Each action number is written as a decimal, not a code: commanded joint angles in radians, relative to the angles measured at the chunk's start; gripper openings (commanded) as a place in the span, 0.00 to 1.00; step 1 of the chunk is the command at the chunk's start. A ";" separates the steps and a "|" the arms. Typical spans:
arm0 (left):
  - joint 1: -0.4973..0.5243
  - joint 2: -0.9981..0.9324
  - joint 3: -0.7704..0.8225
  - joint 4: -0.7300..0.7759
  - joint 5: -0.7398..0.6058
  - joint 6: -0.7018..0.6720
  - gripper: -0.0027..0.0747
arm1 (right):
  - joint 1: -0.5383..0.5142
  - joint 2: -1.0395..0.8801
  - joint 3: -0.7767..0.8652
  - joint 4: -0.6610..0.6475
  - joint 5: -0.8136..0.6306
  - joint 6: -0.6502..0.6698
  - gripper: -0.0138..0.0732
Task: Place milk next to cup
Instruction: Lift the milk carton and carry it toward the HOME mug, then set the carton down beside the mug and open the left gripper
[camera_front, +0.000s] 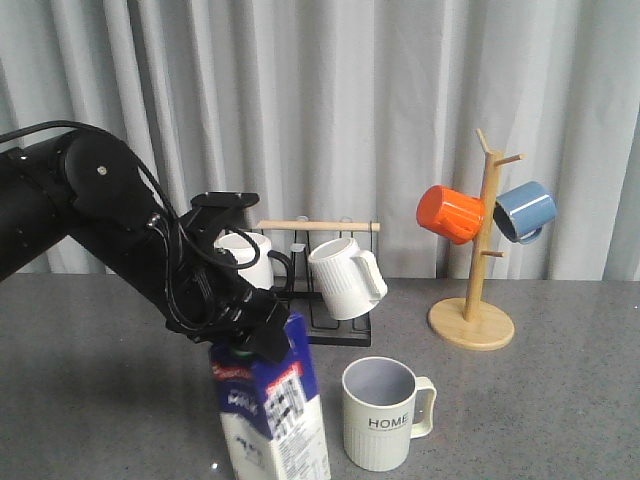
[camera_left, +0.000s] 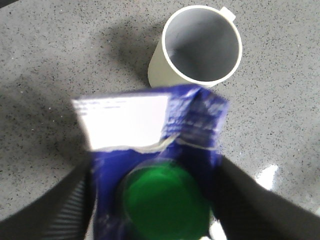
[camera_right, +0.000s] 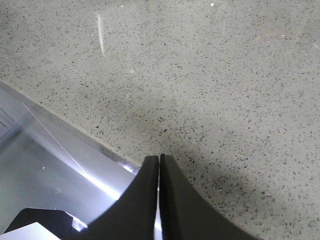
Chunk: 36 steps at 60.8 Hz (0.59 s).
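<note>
Left gripper (camera_front: 240, 335) releases tall blue-white milk carton (camera_front: 272, 415) at its top, upright; cream ribbed "HOME" mug (camera_front: 380, 412) just beyond. Right gripper (camera_right: 159, 172) pinched closed, empty.

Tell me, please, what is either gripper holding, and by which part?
The left gripper is letting go of the milk at its top, by the cap; the right gripper holds nothing.

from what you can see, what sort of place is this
Probably a staged kitchen-style test setup: a grey speckled countertop against a plain curtain, a wooden mug tree hung with orange and blue mugs, and a black mug rack.
</note>
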 joint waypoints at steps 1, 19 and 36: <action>-0.004 -0.054 -0.029 -0.028 -0.010 -0.009 0.72 | -0.002 0.003 -0.025 0.014 -0.056 -0.006 0.15; -0.004 -0.093 -0.030 -0.026 -0.010 -0.009 0.73 | -0.002 0.003 -0.025 0.014 -0.056 -0.006 0.15; -0.004 -0.269 -0.028 -0.026 -0.010 -0.039 0.65 | -0.002 0.003 -0.025 0.008 -0.109 -0.004 0.15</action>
